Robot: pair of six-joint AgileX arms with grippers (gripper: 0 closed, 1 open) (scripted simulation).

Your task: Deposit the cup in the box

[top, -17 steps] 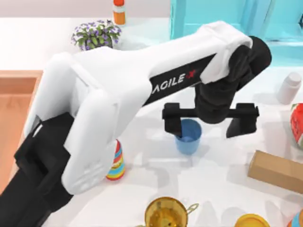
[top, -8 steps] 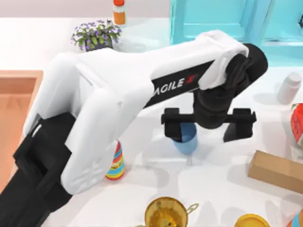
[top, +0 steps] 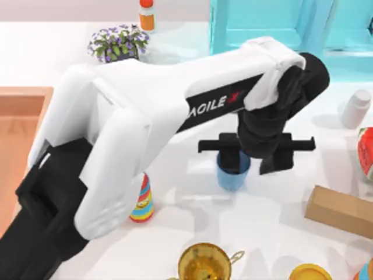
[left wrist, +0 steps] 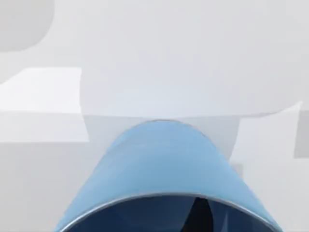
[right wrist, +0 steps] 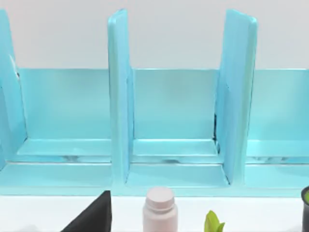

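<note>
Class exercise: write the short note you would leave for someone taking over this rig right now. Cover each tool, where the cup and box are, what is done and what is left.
Left tool: at the cup, one finger inside the rim, one outside, not yet shut on it.
Right tool: empty, facing the blue shelf.
Cup: upright on the table, mid-table, near the rainbow-striped can.
Box: at the table's left edge.
Done: approach to the cup.
Left: grip, lift, carry left, release in the box.
</note>
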